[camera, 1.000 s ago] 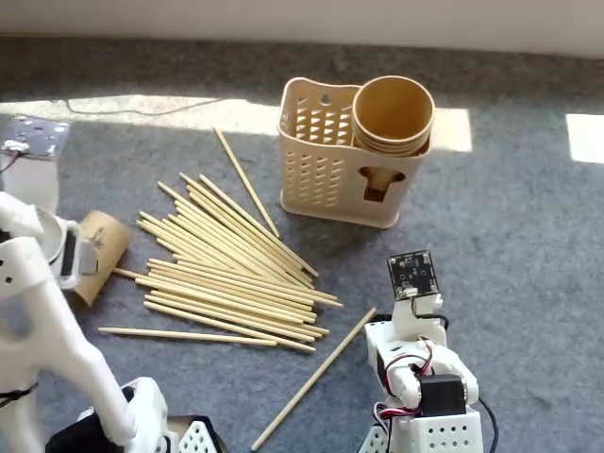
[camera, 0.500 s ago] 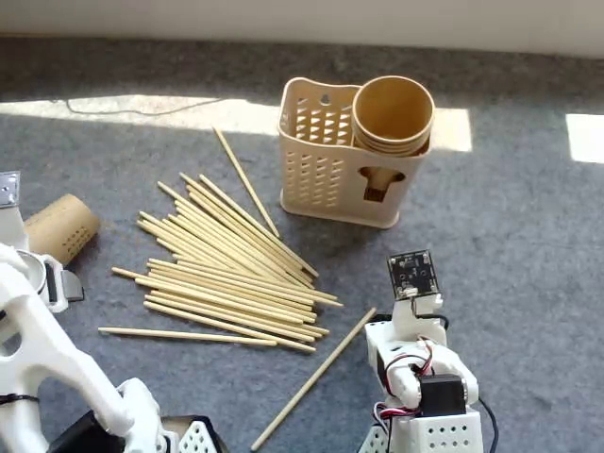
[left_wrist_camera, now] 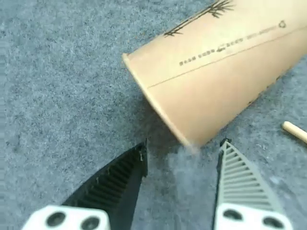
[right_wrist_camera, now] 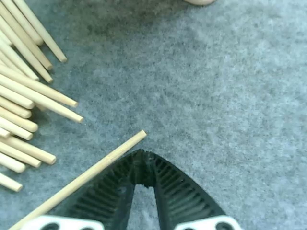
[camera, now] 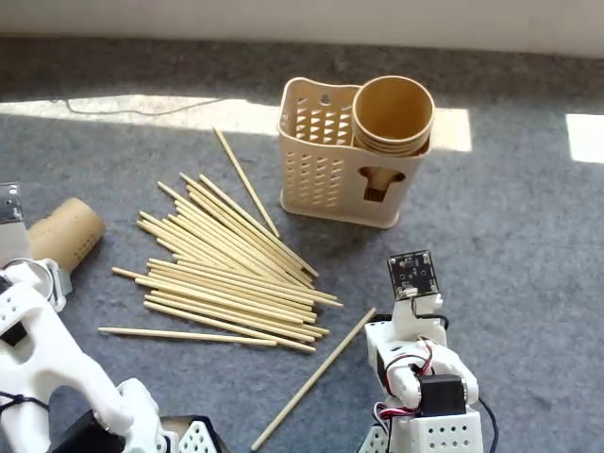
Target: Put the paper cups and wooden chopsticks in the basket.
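Observation:
A loose paper cup lies on its side at the far left of the grey carpet. In the left wrist view this cup lies just beyond my open left gripper, rim towards the fingertips, with nothing between them. The left arm stands at the near left. Several wooden chopsticks lie piled mid-carpet. The beige basket at the back holds stacked paper cups. My right gripper is shut and empty, next to a single stray chopstick.
The right arm stands at the near right. One chopstick lies apart beside the basket, another slants in front of the right arm. Bare carpet lies right of the basket.
The left arm has moved left and down, close to the loose cup. The cup has shifted left, away from the pile, and now lies free. The right arm kept still.

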Robot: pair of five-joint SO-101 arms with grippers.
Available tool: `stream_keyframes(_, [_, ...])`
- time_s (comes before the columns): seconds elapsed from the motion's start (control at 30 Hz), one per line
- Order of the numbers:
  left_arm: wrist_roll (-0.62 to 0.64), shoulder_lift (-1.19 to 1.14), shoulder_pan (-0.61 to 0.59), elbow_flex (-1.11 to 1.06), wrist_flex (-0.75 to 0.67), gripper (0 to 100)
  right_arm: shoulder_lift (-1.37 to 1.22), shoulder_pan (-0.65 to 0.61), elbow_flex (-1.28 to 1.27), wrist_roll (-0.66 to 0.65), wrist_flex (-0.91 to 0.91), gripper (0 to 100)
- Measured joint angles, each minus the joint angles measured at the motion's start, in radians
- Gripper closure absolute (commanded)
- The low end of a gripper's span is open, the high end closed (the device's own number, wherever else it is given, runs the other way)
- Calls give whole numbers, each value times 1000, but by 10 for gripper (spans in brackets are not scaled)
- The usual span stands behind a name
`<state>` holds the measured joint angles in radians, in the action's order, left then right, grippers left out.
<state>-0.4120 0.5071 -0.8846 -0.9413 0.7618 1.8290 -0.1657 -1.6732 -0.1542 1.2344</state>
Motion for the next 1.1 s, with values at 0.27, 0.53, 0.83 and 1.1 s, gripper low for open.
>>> stream_keyframes(0.27, [0,0,124,-138,-195,770,0,0,0,0,0,993])
stream_keyframes(0.53, [0,0,219,-176,-290,995,0,0,0,0,0,993])
stream_keyframes(0.83, [0,0,219,-98,-193,994,0,0,0,0,0,993])
stream_keyframes(1.1, [-14,0,219,222,272,994,0,0,0,0,0,993])
